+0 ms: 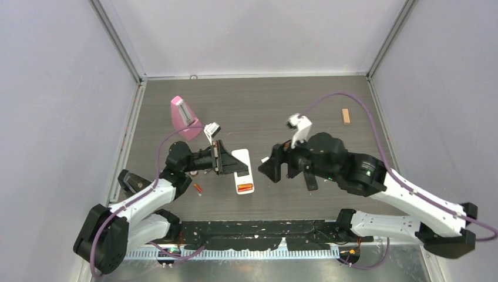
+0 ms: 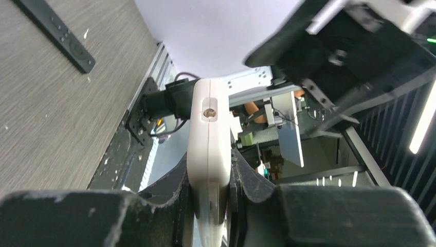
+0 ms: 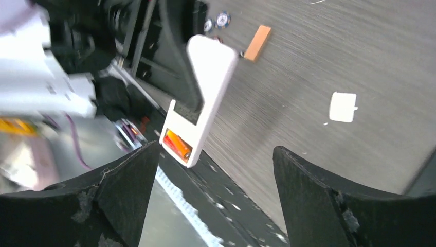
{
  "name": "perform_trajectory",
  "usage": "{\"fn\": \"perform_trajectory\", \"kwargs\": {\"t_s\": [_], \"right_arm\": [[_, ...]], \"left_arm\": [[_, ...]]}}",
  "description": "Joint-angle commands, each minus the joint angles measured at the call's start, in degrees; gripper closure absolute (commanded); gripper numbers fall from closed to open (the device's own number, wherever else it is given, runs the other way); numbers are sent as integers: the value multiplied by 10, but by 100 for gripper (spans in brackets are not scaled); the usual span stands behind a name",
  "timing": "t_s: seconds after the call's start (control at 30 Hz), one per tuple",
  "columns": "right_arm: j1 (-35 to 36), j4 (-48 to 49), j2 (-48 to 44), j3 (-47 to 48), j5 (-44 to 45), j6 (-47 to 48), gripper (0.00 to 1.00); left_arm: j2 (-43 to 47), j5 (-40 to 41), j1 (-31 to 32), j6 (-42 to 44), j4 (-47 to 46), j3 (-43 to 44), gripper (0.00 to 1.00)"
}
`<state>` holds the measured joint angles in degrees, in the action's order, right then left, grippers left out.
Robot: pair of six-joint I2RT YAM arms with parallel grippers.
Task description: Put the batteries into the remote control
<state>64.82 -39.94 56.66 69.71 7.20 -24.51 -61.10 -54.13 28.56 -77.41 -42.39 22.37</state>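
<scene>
The left gripper point(image 2: 208, 193) was pressed together on a smooth white plastic remote control point(image 2: 208, 134), a slim rounded slab. The right gripper point(image 3: 215, 154) stood spread wide just beside it, holding nothing. In the top view the remote's long axis ran far to near. Its open bay faced the arm bases and held glossy orange-red batteries point(image 3: 177, 144), laid crosswise. Another thin battery point(image 1: 198, 188) lay on the grained grey table point(image 1: 282, 106).

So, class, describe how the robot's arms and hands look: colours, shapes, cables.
The left arm and right arm have white links and black joints, each trailed by a purple cable. The left hand and right hand are black with scuffed, wedge-shaped fingers.
</scene>
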Motion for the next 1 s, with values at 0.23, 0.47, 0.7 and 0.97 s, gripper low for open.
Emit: {"fn": "perform_trajectory", "kwargs": {"t_s": [0.23, 0.47, 0.7, 0.97], "right_arm": [[-72, 305, -117, -214, -34, -463, 13], [-72, 385, -100, -240, -57, -525, 24], [-72, 454, -86, -273, -87, -566, 47], [-73, 480, -85, -296, -84, -582, 59]], "left_arm": [[101, 149, 3, -84, -39, 12, 100], [122, 194, 2, -126, -26, 27, 100], [101, 220, 2, -167, -51, 26, 100], [95, 229, 3, -179, -54, 26, 100]]}}
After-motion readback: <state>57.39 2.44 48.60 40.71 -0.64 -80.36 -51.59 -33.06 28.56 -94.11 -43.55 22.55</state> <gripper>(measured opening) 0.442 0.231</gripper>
